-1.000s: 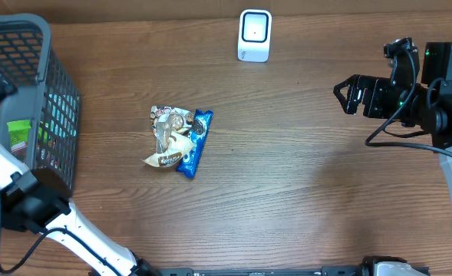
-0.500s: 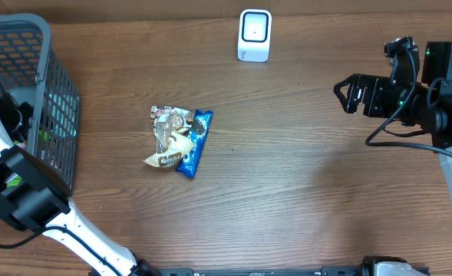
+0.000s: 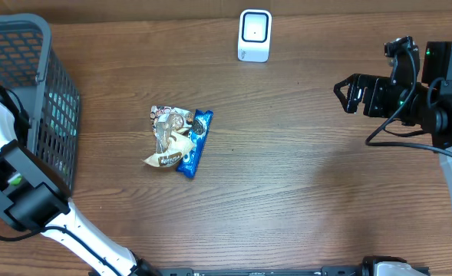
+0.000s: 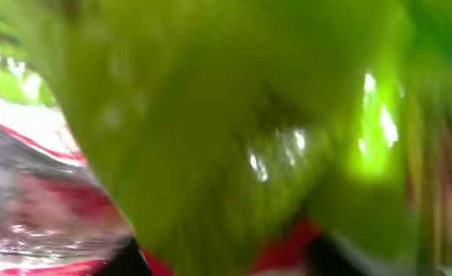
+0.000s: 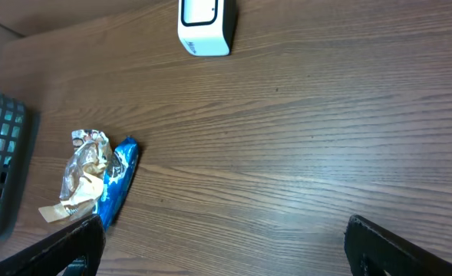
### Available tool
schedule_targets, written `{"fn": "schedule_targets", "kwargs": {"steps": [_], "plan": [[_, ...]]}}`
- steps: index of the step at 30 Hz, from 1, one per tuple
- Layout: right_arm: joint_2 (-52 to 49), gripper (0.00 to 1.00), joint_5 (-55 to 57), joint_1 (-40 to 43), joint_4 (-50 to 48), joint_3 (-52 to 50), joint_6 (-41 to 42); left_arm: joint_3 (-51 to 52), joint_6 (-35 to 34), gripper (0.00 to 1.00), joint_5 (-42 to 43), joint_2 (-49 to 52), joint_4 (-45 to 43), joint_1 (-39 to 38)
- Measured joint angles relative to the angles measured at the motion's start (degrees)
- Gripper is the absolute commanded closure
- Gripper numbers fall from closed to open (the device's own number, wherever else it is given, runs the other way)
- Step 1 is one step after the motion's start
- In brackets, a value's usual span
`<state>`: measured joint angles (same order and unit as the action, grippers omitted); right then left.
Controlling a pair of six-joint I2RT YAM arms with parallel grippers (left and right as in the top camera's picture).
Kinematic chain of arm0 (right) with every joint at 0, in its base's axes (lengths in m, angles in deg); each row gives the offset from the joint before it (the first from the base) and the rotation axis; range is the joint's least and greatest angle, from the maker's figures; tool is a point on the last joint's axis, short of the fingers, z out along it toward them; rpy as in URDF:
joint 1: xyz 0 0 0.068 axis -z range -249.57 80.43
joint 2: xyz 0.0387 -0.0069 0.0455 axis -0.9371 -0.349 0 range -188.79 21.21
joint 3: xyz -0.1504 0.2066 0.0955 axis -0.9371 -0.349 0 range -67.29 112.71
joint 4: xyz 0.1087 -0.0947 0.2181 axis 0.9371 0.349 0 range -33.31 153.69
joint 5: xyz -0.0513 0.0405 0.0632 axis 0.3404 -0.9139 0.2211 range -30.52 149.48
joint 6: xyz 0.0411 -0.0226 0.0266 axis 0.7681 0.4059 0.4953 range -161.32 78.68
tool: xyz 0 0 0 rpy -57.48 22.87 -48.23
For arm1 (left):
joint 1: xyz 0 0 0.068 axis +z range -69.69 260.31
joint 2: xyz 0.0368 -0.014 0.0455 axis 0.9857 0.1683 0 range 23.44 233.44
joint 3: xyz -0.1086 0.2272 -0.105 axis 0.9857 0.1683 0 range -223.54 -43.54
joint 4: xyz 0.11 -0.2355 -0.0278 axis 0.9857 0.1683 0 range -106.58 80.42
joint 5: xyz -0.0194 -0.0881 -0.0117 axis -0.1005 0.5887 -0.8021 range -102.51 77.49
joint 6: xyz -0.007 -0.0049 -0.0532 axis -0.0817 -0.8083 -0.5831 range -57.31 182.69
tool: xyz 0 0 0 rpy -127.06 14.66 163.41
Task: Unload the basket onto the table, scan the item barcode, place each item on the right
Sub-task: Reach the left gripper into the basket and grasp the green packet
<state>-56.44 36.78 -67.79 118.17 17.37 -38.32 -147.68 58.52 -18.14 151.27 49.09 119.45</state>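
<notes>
Two snack packs (image 3: 176,141) on wooden table (image 3: 302,192), right jaws wide and empty; left jaws unreadable

basket (image 3: 61,107): cut off by the overhead view's left edge.
left gripper: inside the basket, hidden under its own arm (image 3: 14,192).
green wrapper (image 4: 233,130): in the basket, a close blur with red patches, print unreadable.
snack packs (image 3: 178,142): right of the basket, labels too small to read.
</notes>
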Motion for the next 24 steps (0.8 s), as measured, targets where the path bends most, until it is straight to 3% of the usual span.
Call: {"fn": "schedule_targets", "kwargs": {"steps": [5,9,18,24], "plan": [[0.00,0.00,0.00,0.00,0.02,0.00,0.00,-0.22,-0.33,0.96,-0.17,-0.37,0.66,0.00],[0.00,0.00,-0.02,0.00,0.00,0.00,-0.02,-3.21,-1.09,0.96,0.61,-0.17,6.03,-0.04],[0.00,0.00,-0.02,0.00,0.00,0.00,-0.02,-29.18,-2.36,0.96,1.55,-0.20,21.38,-0.07],[0.00,0.00,-0.02,0.00,0.00,0.00,-0.04,-37.38,-3.50,0.96,1.49,-4.48,25.27,-0.13]]}}
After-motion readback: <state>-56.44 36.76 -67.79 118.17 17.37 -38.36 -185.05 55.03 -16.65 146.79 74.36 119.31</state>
